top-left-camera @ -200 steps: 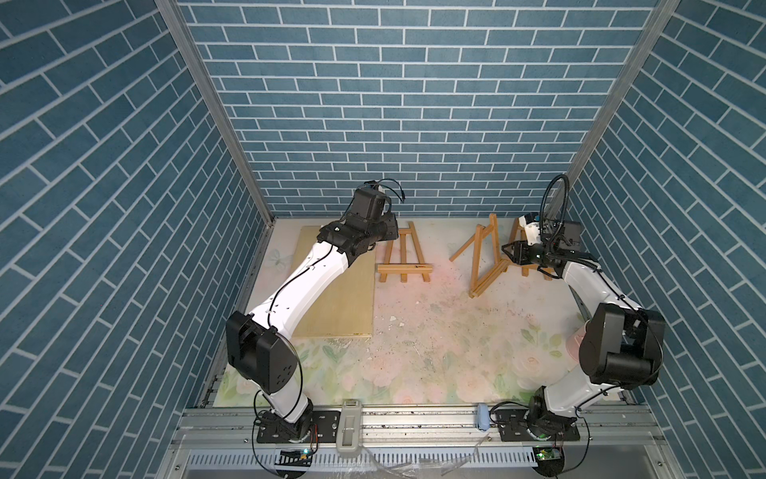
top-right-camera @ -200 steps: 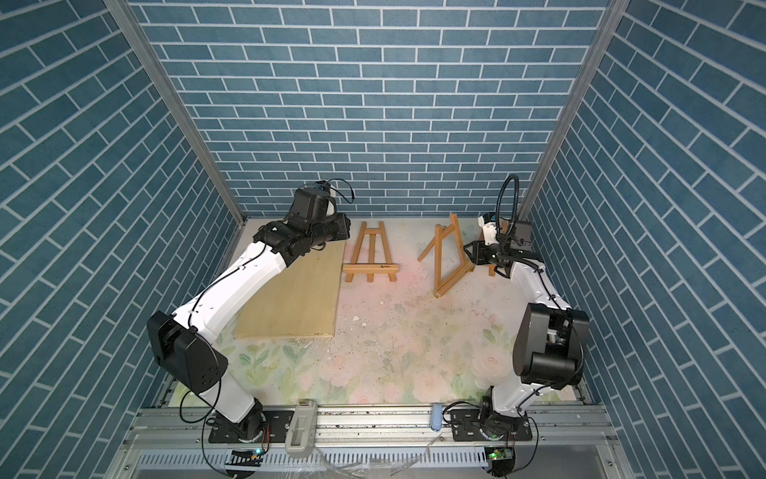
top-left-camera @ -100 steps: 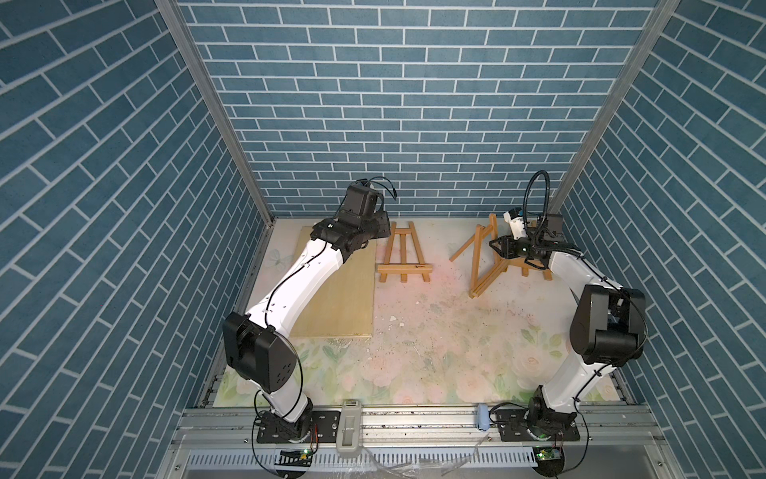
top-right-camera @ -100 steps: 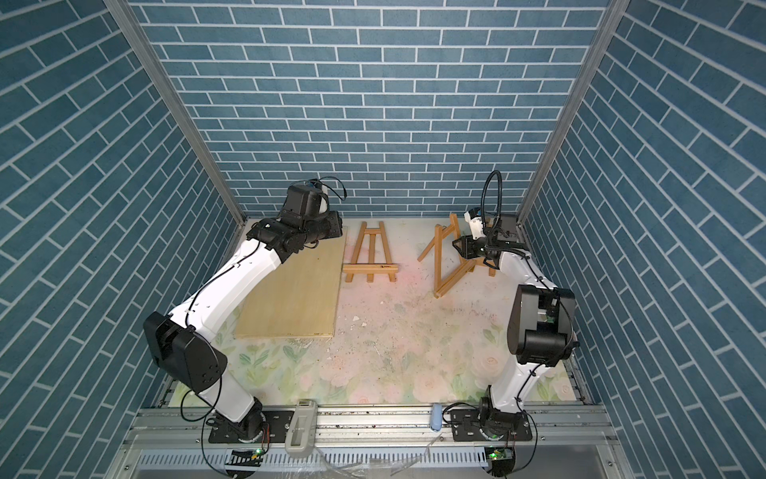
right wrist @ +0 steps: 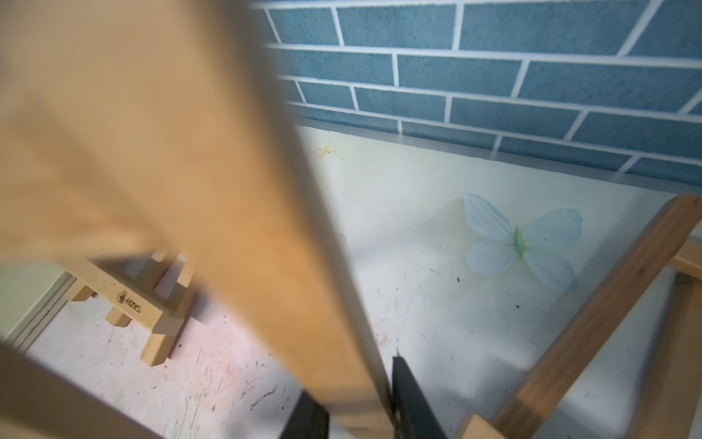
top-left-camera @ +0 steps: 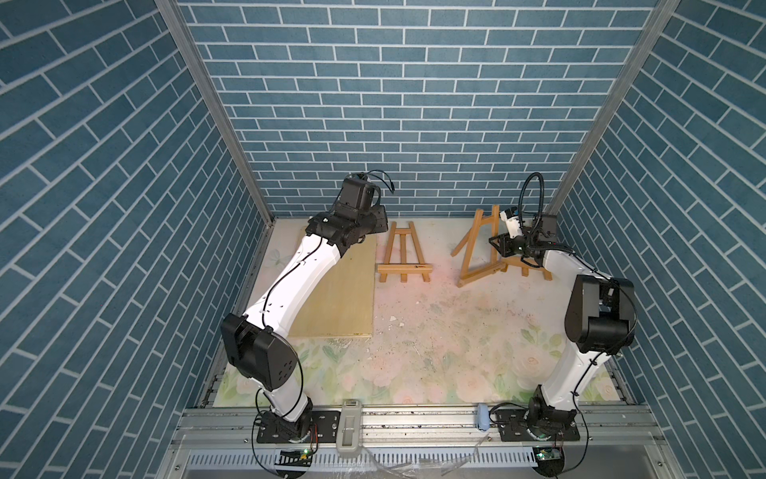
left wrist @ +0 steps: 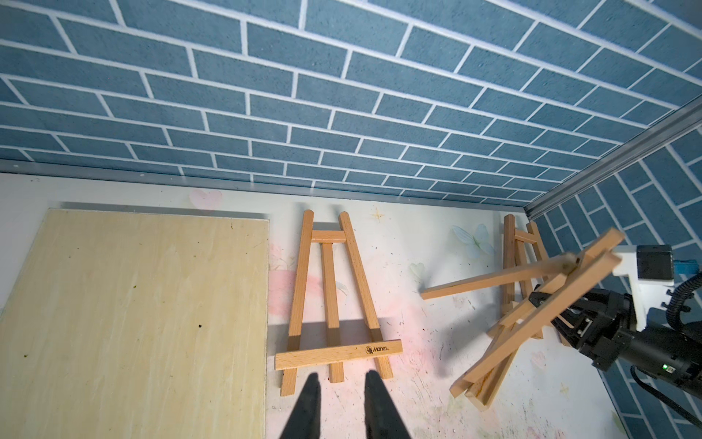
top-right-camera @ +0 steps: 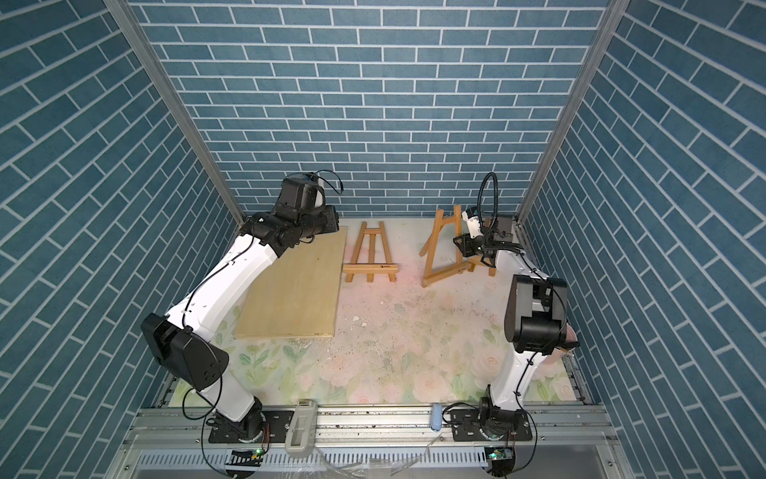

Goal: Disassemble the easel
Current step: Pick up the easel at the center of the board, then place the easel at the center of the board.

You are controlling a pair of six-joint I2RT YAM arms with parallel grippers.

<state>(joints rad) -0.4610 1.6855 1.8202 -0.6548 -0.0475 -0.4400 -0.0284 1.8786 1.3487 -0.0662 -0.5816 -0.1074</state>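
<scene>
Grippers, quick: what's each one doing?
Left gripper: open, holding nothing.
Right gripper: closed on the tilted easel.

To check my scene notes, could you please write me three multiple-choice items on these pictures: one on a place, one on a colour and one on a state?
1. Where does the flat easel lie?
A. Leaning upright on the back wall
B. On the mat, between the board and the propped easel
C. On the front rail

2. What colour are the brick-patterned walls?
A. Red
B. Blue
C. Green

3. How is the right claw?
A. Empty, far from every easel
B. Closed on the board
C. Closed around a bar of the propped easel

Answers:
1 B: both top views show it flat on the mat beside the board's edge.
2 B: every view shows blue bricks with pale joints.
3 C: the right wrist view shows a wooden bar between its fingers.
</scene>
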